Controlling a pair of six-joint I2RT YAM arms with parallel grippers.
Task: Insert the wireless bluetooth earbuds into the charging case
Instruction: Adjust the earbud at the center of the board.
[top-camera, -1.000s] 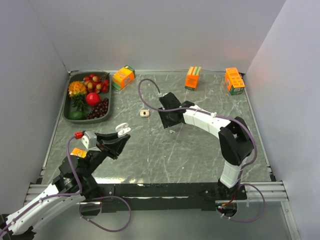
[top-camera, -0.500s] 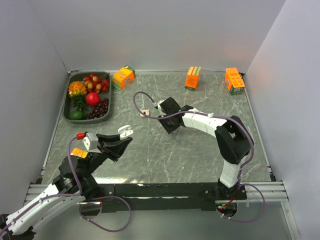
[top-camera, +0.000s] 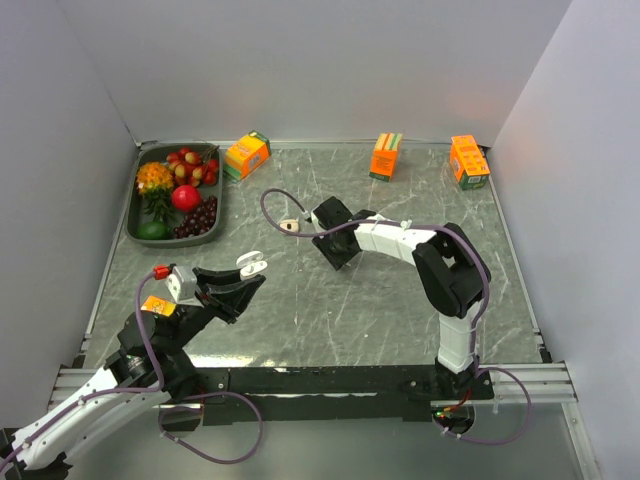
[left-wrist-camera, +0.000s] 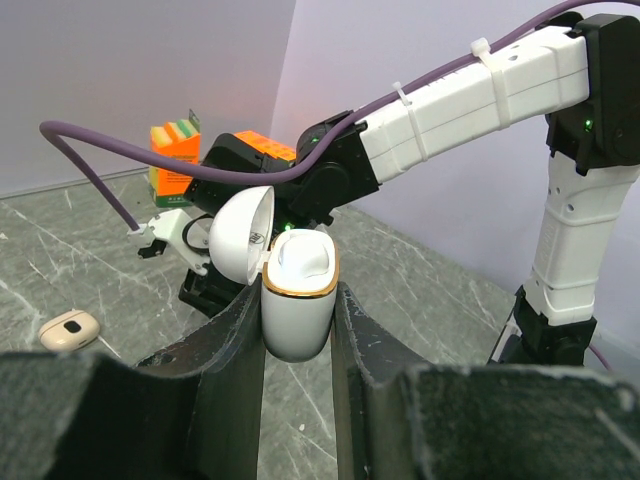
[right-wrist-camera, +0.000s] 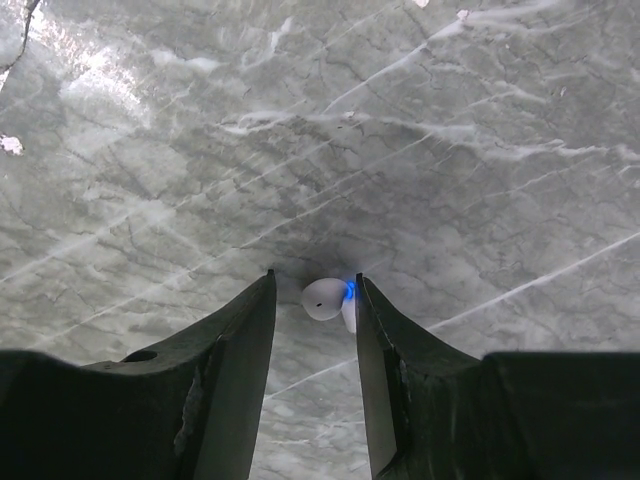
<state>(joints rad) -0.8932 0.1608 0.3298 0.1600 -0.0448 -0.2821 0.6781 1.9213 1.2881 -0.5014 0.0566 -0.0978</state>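
Right wrist view: tiny glossy white plastic earbud (right-wrist-camera: 325, 298) lies on grey marbled desk (right-wrist-camera: 450, 150) between the right gripper's (right-wrist-camera: 315, 285) parted jaws; light, slippery, probably best pinched across its bulb. Left gripper (left-wrist-camera: 297, 300) clamps the open-lidded white charging case (left-wrist-camera: 300, 262).
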